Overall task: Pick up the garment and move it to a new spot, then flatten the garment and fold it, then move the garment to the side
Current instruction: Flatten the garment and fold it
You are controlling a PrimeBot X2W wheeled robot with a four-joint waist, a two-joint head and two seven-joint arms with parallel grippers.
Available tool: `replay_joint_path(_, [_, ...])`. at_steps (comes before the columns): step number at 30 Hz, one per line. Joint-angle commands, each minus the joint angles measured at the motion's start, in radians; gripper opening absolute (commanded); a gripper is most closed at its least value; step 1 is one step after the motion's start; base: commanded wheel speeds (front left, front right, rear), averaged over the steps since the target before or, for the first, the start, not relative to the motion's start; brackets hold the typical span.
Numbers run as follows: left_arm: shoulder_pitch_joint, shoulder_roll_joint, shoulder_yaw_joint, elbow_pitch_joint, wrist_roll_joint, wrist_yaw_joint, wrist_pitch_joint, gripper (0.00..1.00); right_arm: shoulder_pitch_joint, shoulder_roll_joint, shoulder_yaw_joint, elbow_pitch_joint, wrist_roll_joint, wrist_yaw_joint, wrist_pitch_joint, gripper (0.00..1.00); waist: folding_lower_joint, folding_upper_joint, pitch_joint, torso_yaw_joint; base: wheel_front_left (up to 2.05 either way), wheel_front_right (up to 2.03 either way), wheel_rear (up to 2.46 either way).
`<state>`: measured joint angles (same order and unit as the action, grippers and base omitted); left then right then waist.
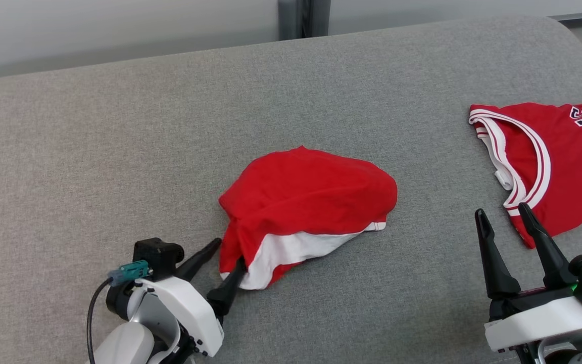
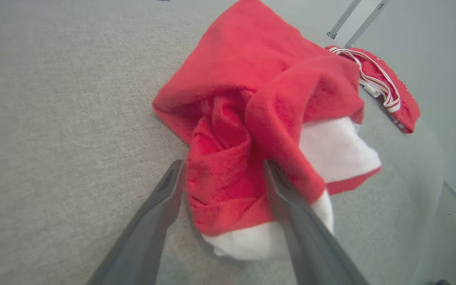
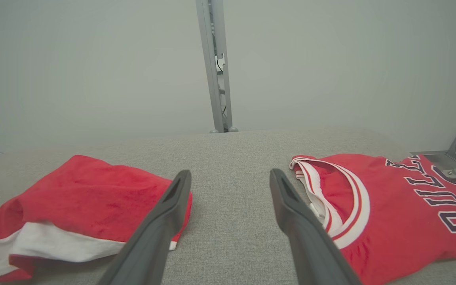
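Observation:
The garment (image 1: pixel 306 202) is a crumpled red cloth with a white band, lying in a heap in the middle of the grey padded surface (image 1: pixel 119 151). My left gripper (image 1: pixel 230 253) is open at the heap's near left corner. In the left wrist view its fingers (image 2: pixel 164 206) straddle a bunched red fold of the garment (image 2: pixel 259 99) without pinching it. My right gripper (image 1: pixel 502 210) stands open over bare fabric to the right, holding nothing. In the right wrist view the garment (image 3: pixel 85 190) lies left of that gripper (image 3: pixel 230 173).
A red basketball jersey (image 1: pixel 559 162) with white trim and dark lettering lies flat at the right edge, close beside my right fingers; the same jersey (image 3: pixel 402 206) appears in the right wrist view. A grey metal post (image 1: pixel 303 17) stands behind the surface. The surface's right end curves away.

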<state>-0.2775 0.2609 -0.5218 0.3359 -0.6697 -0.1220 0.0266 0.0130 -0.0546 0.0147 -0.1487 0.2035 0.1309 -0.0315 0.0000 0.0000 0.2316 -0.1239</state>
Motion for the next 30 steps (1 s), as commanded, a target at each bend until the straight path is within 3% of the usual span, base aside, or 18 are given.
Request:
replay_joint_path(1, [0.014,0.006,-0.016,-0.031,-0.026,-0.006,0.019,1.00,-0.007,0.000,0.001,0.004,0.010,0.000,-0.009,1.00,0.0000,0.0000,0.004,0.002,0.00,0.00,0.00])
replay_joint_path(5, [0.035,0.019,-0.050,-0.087,-0.084,-0.008,0.075,1.00,-0.011,0.000,0.003,0.008,0.017,0.000,-0.010,1.00,0.0000,0.0000,0.009,0.004,0.00,0.00,0.00])
replay_joint_path(7, [0.042,0.024,-0.061,-0.096,-0.094,-0.008,0.096,0.36,-0.015,0.000,0.004,0.010,0.017,0.000,-0.010,1.00,0.0000,0.0000,0.011,0.005,0.00,0.00,0.00])
replay_joint_path(8, [0.047,0.021,-0.068,-0.096,-0.107,-0.008,0.107,0.00,-0.017,0.000,0.005,0.011,0.018,0.000,-0.010,1.00,0.0000,0.0000,0.011,0.005,0.00,0.00,0.00])
replay_joint_path(15, [0.036,0.013,-0.055,-0.102,-0.103,0.008,0.064,0.00,-0.017,0.001,0.005,0.018,0.031,0.000,-0.014,1.00,0.0000,0.0000,0.003,0.002,0.00,0.00,0.00])
replay_joint_path(22, [0.020,0.042,-0.021,-0.135,-0.074,0.037,0.012,0.00,-0.010,0.002,-0.002,0.021,0.035,0.000,-0.017,1.00,0.0000,0.0000,-0.013,0.006,0.00,0.00,0.00])
replay_joint_path(28, [0.028,0.074,0.027,-0.213,-0.029,0.111,-0.047,0.00,0.000,0.002,-0.013,0.020,0.029,0.000,-0.020,1.00,0.0000,0.0000,-0.043,0.021,0.00,0.00,0.00])
replay_joint_path(29, [0.032,0.083,0.040,-0.226,-0.014,0.133,-0.062,0.56,0.001,0.002,-0.015,0.019,0.026,0.000,-0.022,1.00,0.0000,0.0000,-0.049,0.025,0.00,0.00,0.00])
replay_joint_path(30, [0.037,0.087,0.056,-0.245,-0.009,0.154,-0.080,1.00,0.002,0.002,-0.016,0.017,0.023,0.000,-0.025,1.00,0.0000,0.0000,-0.056,0.030,0.00,0.00,0.00])
